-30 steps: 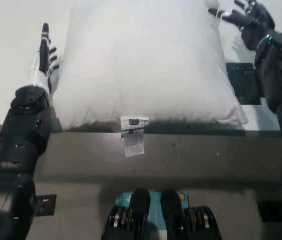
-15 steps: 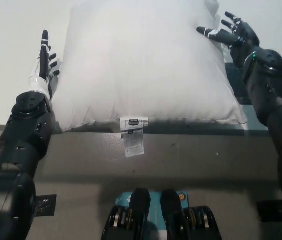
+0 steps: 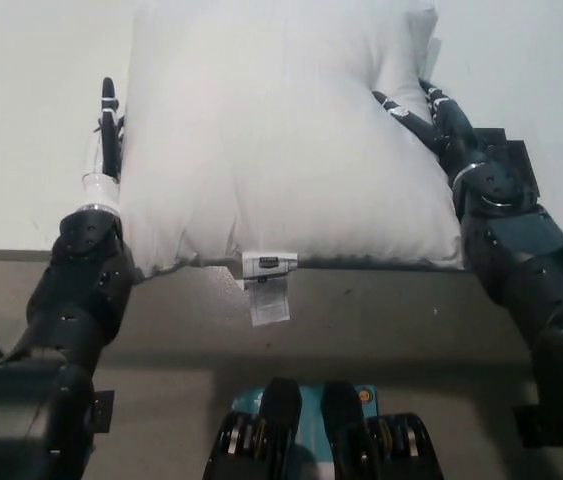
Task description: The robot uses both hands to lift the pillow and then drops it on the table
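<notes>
On white table, plump white pillow, both hands pressing its sides.

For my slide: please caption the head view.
Both hands, left and right, press the white pillow from its sides on the table.

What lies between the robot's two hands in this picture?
In the head view, the white pillow fills the whole stretch: the left hand lies against its left edge, the right hand against its right edge.
</notes>
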`<action>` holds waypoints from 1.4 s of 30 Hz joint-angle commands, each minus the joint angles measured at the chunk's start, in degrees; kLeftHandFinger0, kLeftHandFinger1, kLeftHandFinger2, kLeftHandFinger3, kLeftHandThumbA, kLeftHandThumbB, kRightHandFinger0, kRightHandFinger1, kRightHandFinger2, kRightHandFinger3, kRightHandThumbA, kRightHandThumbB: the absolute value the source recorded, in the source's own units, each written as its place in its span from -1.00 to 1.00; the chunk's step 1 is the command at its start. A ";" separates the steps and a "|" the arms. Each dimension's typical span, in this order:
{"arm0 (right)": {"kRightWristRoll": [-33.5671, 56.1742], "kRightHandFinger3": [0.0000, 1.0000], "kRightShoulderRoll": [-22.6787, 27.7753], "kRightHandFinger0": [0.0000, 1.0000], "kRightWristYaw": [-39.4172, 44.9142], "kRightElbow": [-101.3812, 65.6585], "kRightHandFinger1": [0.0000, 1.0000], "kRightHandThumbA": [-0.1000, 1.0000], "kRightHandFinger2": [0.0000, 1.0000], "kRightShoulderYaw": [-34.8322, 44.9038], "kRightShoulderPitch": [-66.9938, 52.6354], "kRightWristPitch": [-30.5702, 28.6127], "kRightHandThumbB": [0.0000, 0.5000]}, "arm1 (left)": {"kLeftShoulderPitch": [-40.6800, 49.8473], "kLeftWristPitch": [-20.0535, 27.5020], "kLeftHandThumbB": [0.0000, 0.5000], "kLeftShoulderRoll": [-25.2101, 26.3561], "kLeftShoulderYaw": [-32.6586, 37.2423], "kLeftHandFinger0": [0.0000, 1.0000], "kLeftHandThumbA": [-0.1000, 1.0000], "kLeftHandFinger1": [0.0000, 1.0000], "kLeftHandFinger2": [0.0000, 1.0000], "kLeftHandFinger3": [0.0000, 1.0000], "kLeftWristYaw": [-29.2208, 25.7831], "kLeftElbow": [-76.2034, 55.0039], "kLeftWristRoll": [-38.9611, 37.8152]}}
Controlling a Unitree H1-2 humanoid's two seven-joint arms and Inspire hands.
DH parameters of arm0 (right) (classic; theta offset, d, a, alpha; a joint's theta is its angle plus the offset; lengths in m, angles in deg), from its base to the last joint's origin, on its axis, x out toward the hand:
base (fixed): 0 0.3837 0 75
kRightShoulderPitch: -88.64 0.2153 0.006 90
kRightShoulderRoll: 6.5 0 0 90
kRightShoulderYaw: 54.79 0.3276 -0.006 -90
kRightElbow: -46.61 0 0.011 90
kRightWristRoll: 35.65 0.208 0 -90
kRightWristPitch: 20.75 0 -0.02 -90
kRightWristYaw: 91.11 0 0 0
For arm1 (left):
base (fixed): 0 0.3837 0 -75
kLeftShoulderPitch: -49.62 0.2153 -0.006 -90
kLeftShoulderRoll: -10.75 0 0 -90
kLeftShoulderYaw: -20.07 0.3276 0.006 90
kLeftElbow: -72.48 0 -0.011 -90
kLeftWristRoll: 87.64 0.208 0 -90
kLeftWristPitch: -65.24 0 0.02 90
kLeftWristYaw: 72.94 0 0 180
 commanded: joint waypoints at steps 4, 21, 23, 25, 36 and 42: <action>-3.52 1.00 -2.99 1.00 0.32 1.93 1.00 1.00 1.00 -4.00 -1.83 -0.69 0.06 | 0.86 0.58 -0.16 -5.24 2.12 1.00 1.00 1.00 1.00 1.00 2.98 0.93 0.75; 1.74 1.00 -9.22 1.00 9.52 0.77 1.00 1.00 1.00 -1.64 1.57 -0.95 0.74 | -2.71 0.47 -0.18 -10.64 5.32 1.00 1.00 1.00 1.00 1.00 3.03 0.34 1.55; 0.60 1.00 -9.85 1.00 8.40 0.47 1.00 1.00 1.00 -2.56 2.23 -1.70 0.75 | -3.18 1.23 -0.21 -11.37 4.91 1.00 1.00 1.00 1.00 1.00 2.91 0.13 0.84; 0.37 1.00 -10.05 1.00 8.09 0.41 1.00 1.00 1.00 -2.85 2.59 -1.92 0.79 | -3.42 2.14 -0.28 -11.47 4.66 1.00 1.00 1.00 1.00 1.00 2.73 0.05 0.57; -1.68 1.00 -9.50 1.00 7.11 0.29 1.00 1.00 1.00 -6.11 2.45 -6.29 0.48 | -3.80 3.88 -0.30 -12.57 4.21 1.00 1.00 1.00 1.00 1.00 0.82 -0.46 -0.56; -1.23 1.00 -9.29 1.00 7.15 0.03 1.00 1.00 1.00 -6.66 2.30 -6.68 0.38 | -4.02 4.20 -0.39 -12.84 4.49 1.00 1.00 1.00 1.00 1.00 0.69 -0.52 -0.72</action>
